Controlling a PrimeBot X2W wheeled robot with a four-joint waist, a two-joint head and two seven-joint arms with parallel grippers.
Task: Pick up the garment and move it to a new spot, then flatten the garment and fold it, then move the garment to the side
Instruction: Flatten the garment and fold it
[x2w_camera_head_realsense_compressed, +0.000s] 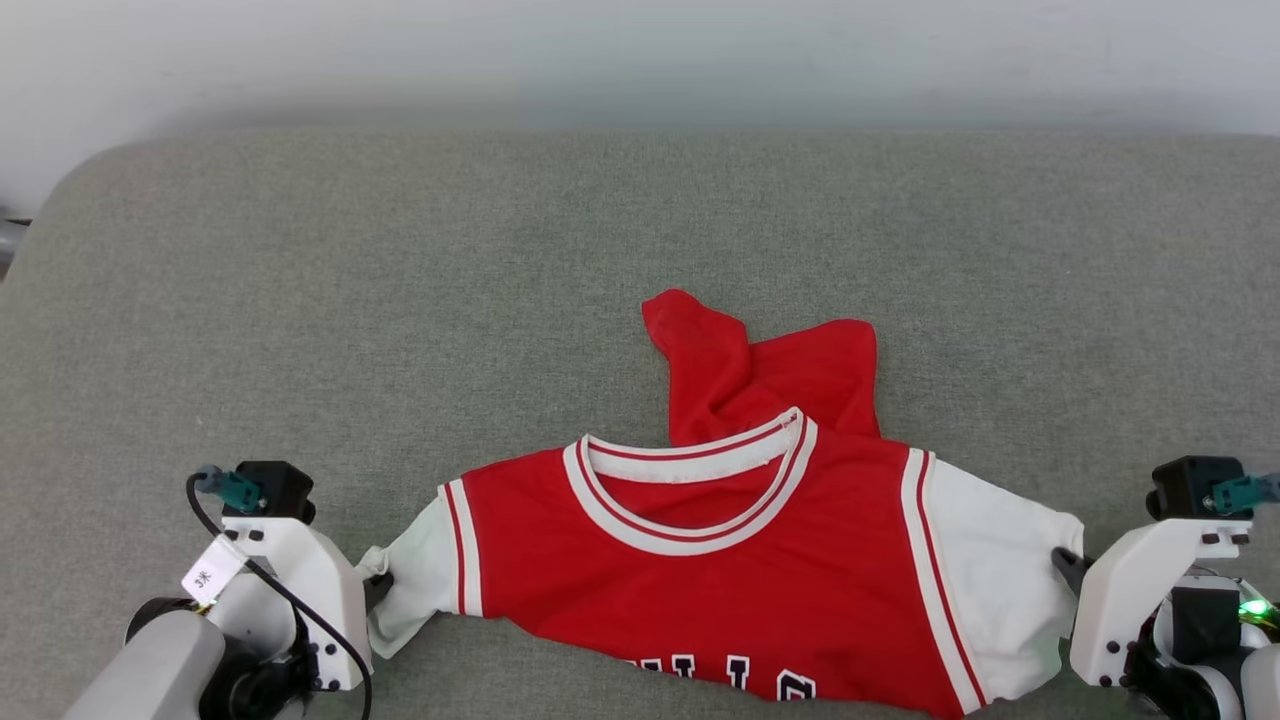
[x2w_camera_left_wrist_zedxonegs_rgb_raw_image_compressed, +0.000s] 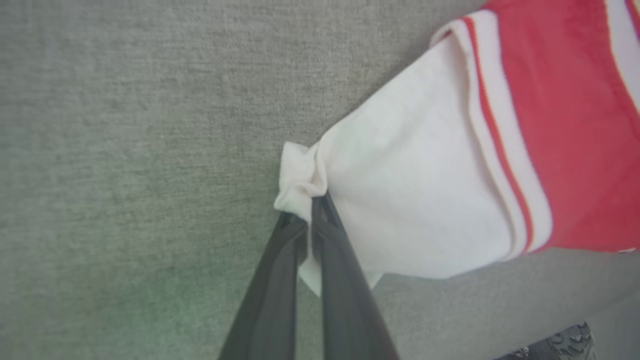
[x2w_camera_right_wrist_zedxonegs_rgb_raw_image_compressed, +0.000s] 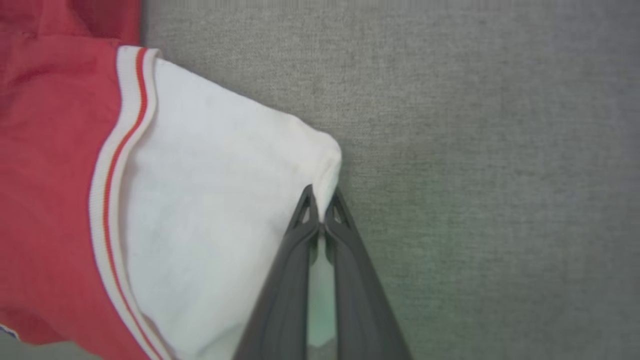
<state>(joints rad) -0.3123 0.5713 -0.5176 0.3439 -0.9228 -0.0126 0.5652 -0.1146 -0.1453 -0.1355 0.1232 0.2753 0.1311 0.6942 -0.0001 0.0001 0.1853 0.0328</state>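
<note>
The only large text was black, white-outlined lettering (x2w_camera_head_realsense_compressed: 735, 682) across the chest of the garment (x2w_camera_head_realsense_compressed: 700, 590); the garment's folded-under lower edge cut it off, so only the tops of a few block capitals showed, not enough to read a word; a small white tag (x2w_camera_head_realsense_compressed: 205, 577) on the left arm (x2w_camera_head_realsense_compressed: 160, 660) bore a short dark mark, too small to read with certainty.

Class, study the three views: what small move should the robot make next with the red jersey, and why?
Probably lift both together: the left pincer and right pincer are each shut on a white short sleeve of the red jersey-style T-shirt, whose red body lies bunched beyond the striped collar on the grey fabric surface.
</note>
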